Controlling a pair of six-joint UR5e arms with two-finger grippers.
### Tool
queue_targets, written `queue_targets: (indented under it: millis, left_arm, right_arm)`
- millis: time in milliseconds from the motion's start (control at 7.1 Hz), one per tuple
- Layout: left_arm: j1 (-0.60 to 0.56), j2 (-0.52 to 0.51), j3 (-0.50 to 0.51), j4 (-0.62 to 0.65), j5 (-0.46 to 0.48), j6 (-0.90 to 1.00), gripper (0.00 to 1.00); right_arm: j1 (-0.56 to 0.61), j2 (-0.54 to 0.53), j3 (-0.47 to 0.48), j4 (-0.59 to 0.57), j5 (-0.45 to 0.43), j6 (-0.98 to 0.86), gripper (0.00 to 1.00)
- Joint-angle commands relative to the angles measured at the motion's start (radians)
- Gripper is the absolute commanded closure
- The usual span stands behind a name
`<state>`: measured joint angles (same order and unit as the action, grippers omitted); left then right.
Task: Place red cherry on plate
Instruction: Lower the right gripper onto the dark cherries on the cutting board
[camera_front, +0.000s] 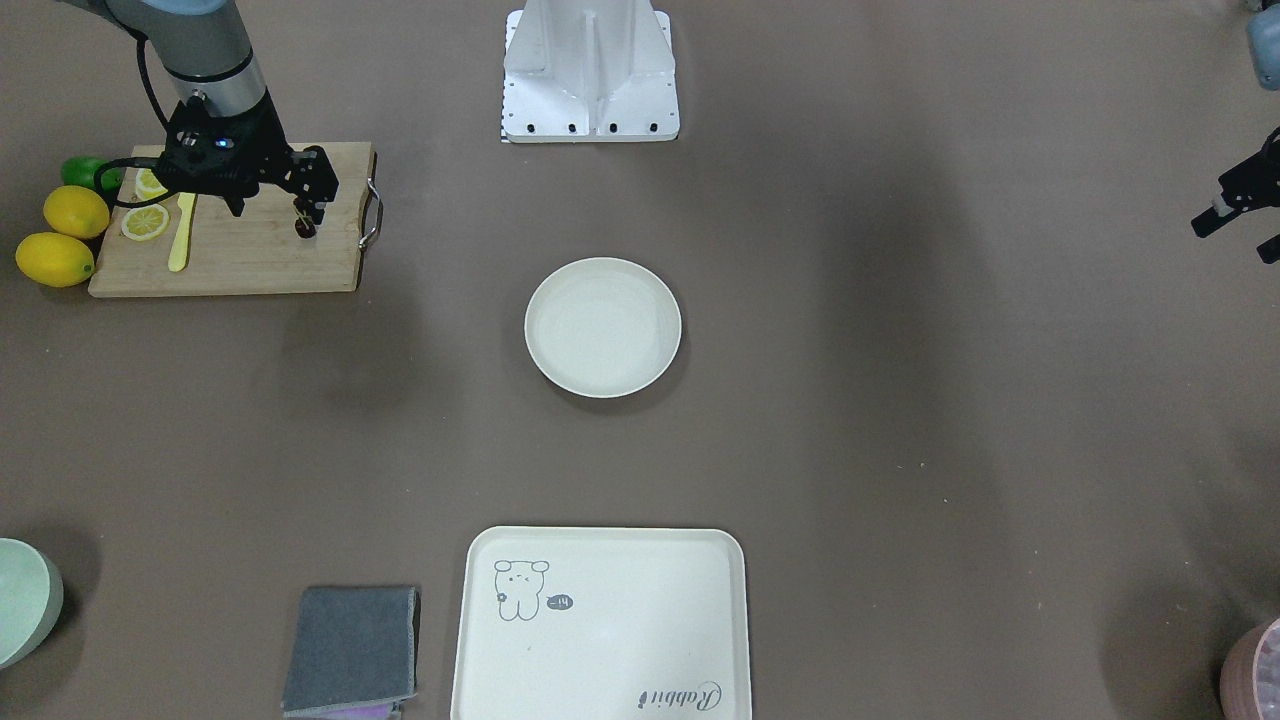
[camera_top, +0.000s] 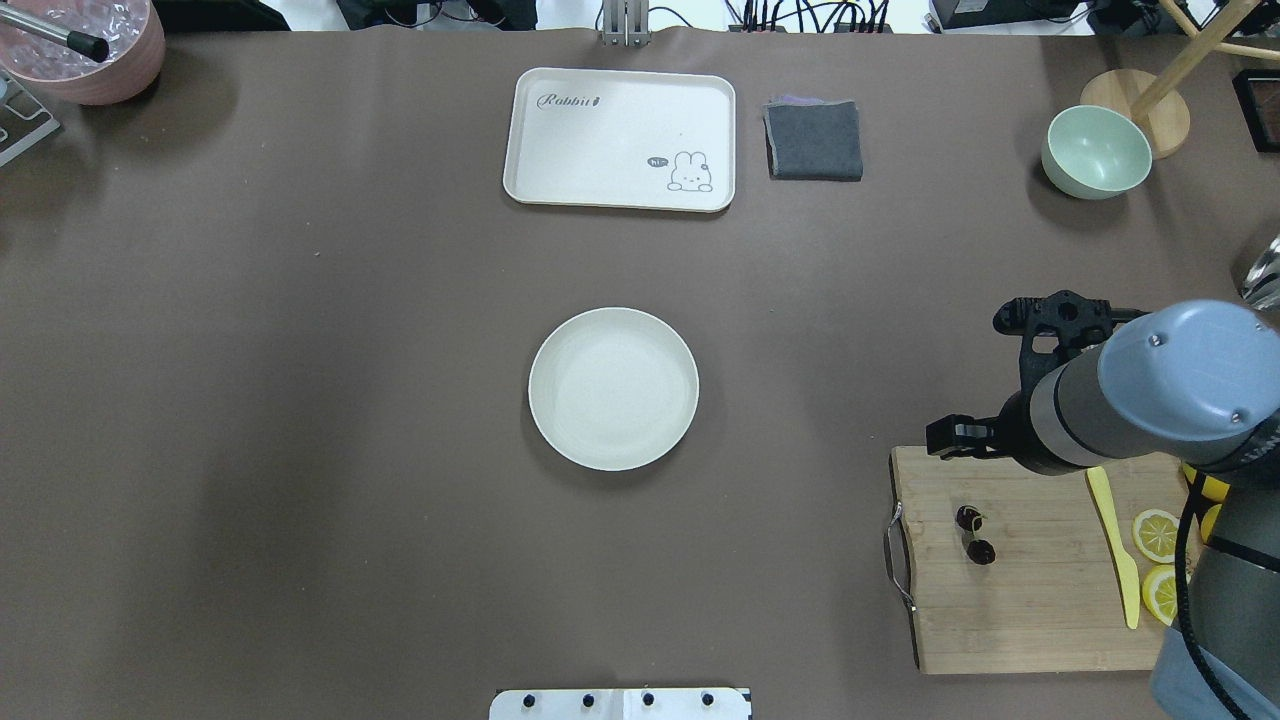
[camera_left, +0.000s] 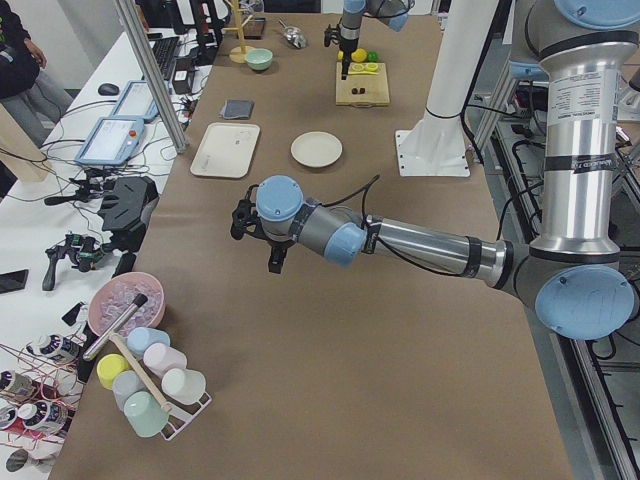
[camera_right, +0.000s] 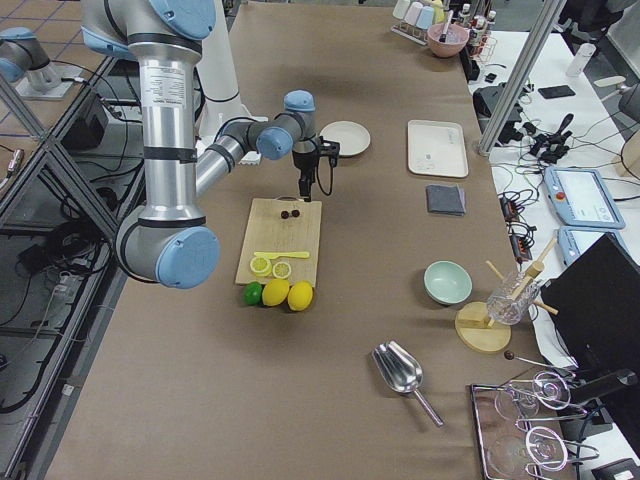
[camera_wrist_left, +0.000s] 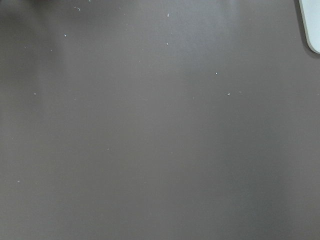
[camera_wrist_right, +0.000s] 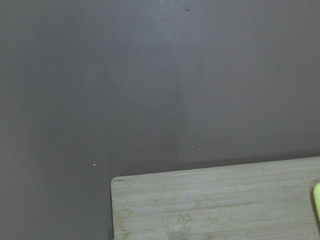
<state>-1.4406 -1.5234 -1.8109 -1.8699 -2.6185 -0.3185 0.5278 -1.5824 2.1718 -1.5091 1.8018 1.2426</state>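
The red cherry (camera_top: 975, 535), a dark joined pair, lies on the wooden cutting board (camera_top: 1030, 610) near its handle end; it also shows in the front view as cherry (camera_front: 304, 226). My right gripper (camera_top: 968, 378) hangs open and empty above the board's far edge, a little beyond the cherry. The cream-white plate (camera_top: 613, 388) sits empty at the table's middle, well apart from the board. My left gripper (camera_front: 1235, 238) is open with nothing in it, over bare table at the far side from the board. The right wrist view shows only a corner of the board (camera_wrist_right: 215, 205).
On and beside the board are a yellow knife (camera_top: 1118, 545), lemon slices (camera_top: 1157, 535), two lemons (camera_front: 60, 240) and a lime (camera_front: 88, 172). A rabbit tray (camera_top: 620, 110), grey cloth (camera_top: 814, 140) and green bowl (camera_top: 1095, 152) line the far edge. A pink container (camera_top: 85, 45) stands far left.
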Motion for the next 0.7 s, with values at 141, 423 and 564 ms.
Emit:
queue_targets:
  millis: [141, 423, 564]
  left_arm:
    - [-0.001, -0.006, -0.005, 0.0, 0.0, -0.001, 0.02]
    - [-0.001, -0.018, -0.002, 0.0, 0.003, -0.002, 0.02]
    - [-0.001, -0.018, -0.002, 0.0, 0.003, -0.004, 0.02]
  right_arm:
    - [-0.066, -0.057, -0.067, 0.167, -0.067, 0.063, 0.07]
    - [-0.103, -0.061, -0.063, 0.17, -0.103, 0.09, 0.12]
    - [-0.114, -0.064, -0.061, 0.171, -0.105, 0.118, 0.21]
